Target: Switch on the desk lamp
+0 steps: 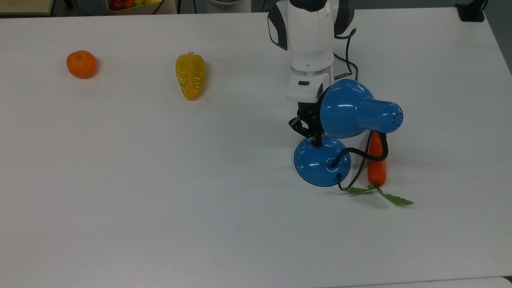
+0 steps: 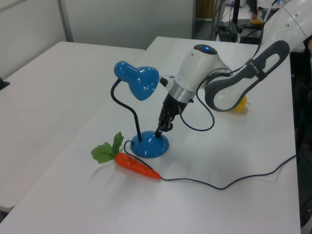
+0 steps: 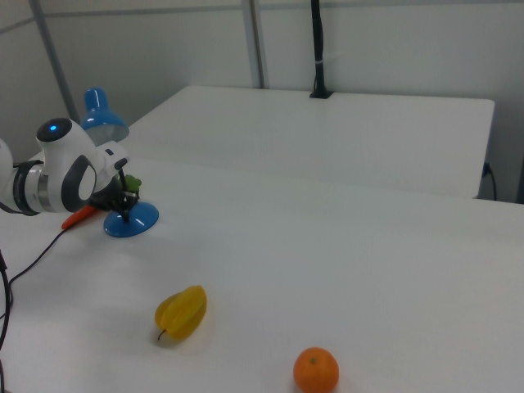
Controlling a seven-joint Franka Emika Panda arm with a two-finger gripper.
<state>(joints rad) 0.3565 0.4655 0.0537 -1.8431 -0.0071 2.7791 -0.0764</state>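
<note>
Desk lamp (image 1: 322,161): stands on the white table (image 1: 160,200), nearer the top view's right edge than its left; blue shade (image 1: 347,108) overhangs the round base.
Gripper (image 1: 318,141): black fingertips brought together, pressing down on the base's top; nothing is held between them.
Carrot (image 1: 376,160): lies just beside the base, leaves toward the top view's near edge.
Starfruit (image 1: 190,75): well apart, toward the far edge.
Orange (image 1: 81,64): near the top view's far left corner.
Bin (image 1: 136,5): beyond the far edge, holding red and yellow items too cropped to identify.
</note>
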